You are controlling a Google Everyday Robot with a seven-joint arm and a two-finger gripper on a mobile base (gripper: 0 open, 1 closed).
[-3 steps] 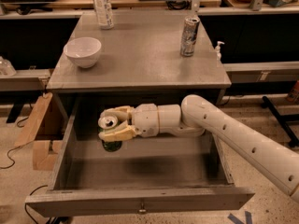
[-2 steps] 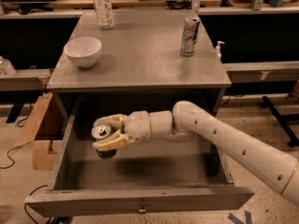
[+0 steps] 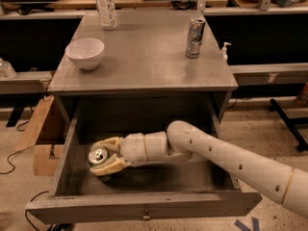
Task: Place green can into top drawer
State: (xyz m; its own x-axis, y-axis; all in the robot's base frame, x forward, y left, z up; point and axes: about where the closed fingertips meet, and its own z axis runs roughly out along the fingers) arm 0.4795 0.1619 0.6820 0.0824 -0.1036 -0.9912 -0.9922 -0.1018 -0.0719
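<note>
Clasping green can (image 3: 98,156), pincer (image 3: 99,159) in drawer (image 3: 144,207)

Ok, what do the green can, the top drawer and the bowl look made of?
The green can, held by the gripper inside the top drawer: metal, shiny silver top. The drawer: matte grey, perhaps painted wood or laminate. The bowl on the tabletop: glossy white, likely ceramic.

claw (image 3: 95,159) in dim, shadowed top drawer (image 3: 144,205)

No readable text: the labels of the bottle (image 3: 106,6) and tall can (image 3: 195,31) on the bench (image 3: 144,66) are illegible. The pincer (image 3: 96,159) grips the green can (image 3: 98,155) in the top drawer (image 3: 144,207).
</note>
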